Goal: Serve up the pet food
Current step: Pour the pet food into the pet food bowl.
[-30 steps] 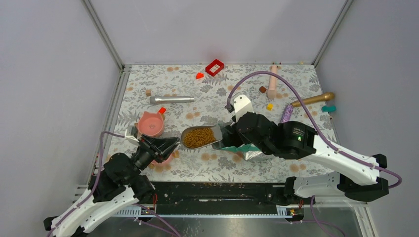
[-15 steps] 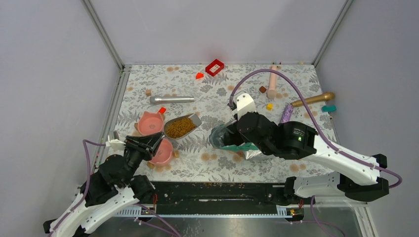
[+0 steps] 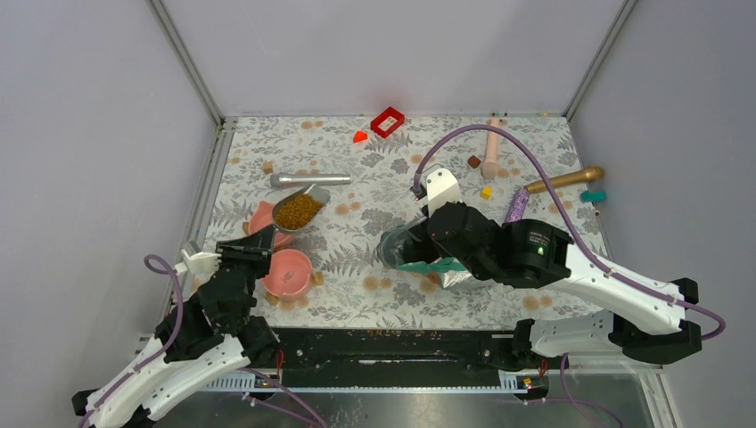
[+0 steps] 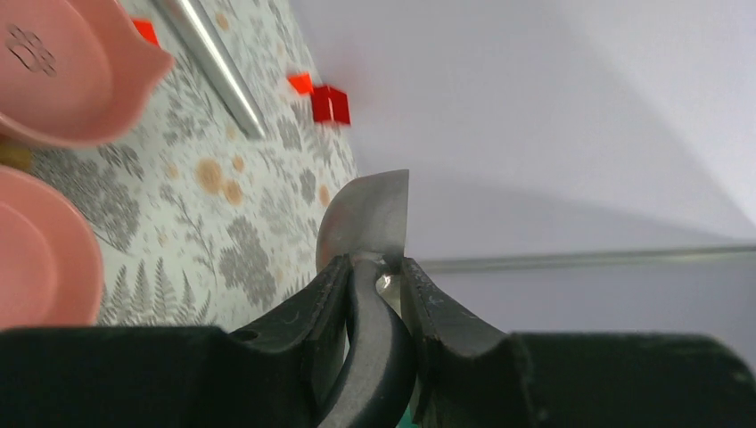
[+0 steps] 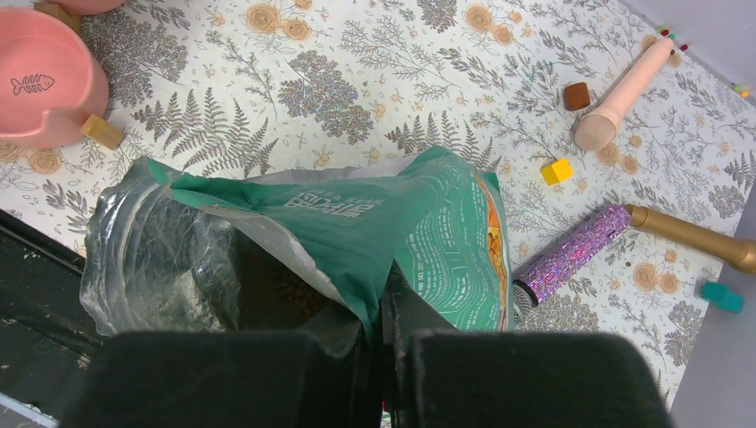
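Observation:
Brown pet food [image 3: 299,210] fills a metal scoop [image 3: 300,207] that hangs over the right rim of the far pink bowl [image 3: 264,222]. My left gripper [image 3: 253,253] is shut on the scoop's dark handle; in the left wrist view the gripper [image 4: 375,273] clamps the handle below the scoop's steel back [image 4: 367,214]. A second pink bowl [image 3: 289,272] sits just right of that gripper. My right gripper [image 5: 384,332] is shut on the edge of the teal-green pouch [image 5: 419,223], holding its mouth open toward the left. Kibble [image 5: 294,299] shows dimly inside the pouch [image 3: 419,259].
A silver cylinder [image 3: 309,180] lies beyond the bowls. Red blocks [image 3: 387,121] sit at the back. A wooden block [image 5: 101,131] rests against the near bowl [image 5: 40,85]. Right of the pouch are a glittery purple stick [image 5: 571,254], yellow cube [image 5: 559,170], pink stick [image 5: 624,89] and gold stick [image 3: 564,179].
My left arm carried the filled scoop from the pouch's mouth leftward and away, to above the far pink bowl. The right arm and pouch stayed still.

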Controlling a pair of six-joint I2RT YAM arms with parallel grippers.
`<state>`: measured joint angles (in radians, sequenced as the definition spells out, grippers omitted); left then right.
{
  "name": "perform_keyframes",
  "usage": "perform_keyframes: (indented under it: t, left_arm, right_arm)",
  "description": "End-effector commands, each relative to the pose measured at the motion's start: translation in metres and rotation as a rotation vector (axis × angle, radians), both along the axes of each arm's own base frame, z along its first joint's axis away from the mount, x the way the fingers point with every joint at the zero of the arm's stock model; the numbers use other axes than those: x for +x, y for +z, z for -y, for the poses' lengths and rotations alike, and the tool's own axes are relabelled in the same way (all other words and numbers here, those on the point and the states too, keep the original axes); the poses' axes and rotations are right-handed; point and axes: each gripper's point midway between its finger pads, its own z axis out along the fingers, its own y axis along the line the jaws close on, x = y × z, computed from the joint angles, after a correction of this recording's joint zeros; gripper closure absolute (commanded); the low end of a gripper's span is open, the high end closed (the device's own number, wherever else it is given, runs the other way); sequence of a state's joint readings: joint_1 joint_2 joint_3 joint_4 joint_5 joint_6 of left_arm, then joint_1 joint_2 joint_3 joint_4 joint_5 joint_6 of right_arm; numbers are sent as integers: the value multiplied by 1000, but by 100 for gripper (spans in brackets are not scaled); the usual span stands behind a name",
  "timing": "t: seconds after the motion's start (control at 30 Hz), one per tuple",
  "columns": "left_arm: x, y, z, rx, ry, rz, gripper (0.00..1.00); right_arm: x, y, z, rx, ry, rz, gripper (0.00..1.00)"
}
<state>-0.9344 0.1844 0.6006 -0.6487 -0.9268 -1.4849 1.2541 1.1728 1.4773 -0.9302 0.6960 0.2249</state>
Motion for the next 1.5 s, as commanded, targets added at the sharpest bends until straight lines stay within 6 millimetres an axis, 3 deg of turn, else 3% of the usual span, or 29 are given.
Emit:
perform_keyframes:
  t: [0.0,0.23,0.5,0.83,1.47]
  left_arm:
    - [4,18,-44,-62,236,80,100]
    - [-5,-10,-77,-37,374,35,100]
    - [-8,-40,-90,32,473,-52,100]
    - [-8,-54,-100,96,576,-104,100]
    - [18,-63,-82,106,643,-153,100]
  right_arm:
    - [8,60,-16,267,-25,113,100]
    - [9,59,-22,272,-20,111,100]
    - [10,55,-27,265,-14,104,100]
    - [7,50,-32,265,9,83,100]
    - [5,47,-23,268,1,87,100]
